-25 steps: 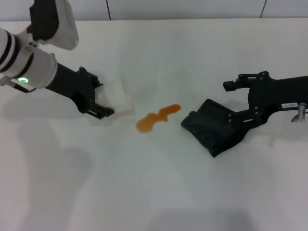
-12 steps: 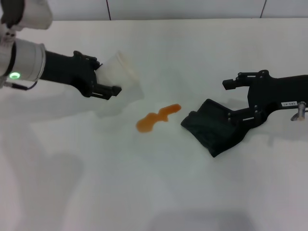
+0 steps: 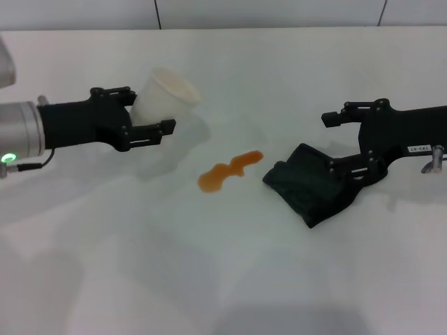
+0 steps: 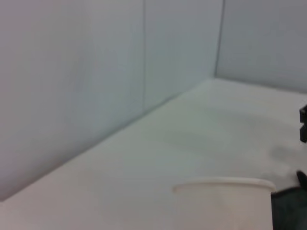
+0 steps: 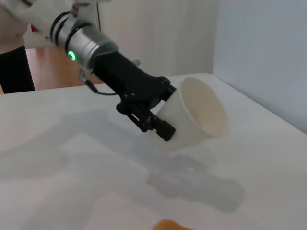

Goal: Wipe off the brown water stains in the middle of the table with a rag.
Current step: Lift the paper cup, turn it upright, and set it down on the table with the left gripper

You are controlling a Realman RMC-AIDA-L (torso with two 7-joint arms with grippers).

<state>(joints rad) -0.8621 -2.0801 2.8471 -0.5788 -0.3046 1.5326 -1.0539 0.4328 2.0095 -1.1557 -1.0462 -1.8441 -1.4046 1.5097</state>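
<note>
The brown water stains (image 3: 227, 171) lie as a wavy orange-brown puddle in the middle of the white table (image 3: 230, 279); their edge also shows in the right wrist view (image 5: 169, 224). The dark rag (image 3: 312, 184) lies crumpled just right of the puddle. My right gripper (image 3: 334, 145) is open at the rag's right side, with its lower finger (image 3: 349, 169) hovering above the cloth. My left gripper (image 3: 148, 110) is shut on a white paper cup (image 3: 164, 94) and holds it tilted above the table, left of the puddle. The cup also shows in the right wrist view (image 5: 199, 115).
A wall (image 3: 265, 12) runs along the table's far edge. The cup's rim (image 4: 223, 185) shows in the left wrist view, with the wall corner behind it.
My left gripper has lifted the paper cup off the table by the puddle and turned it more upright. The right arm, rag and puddle have not moved.
</note>
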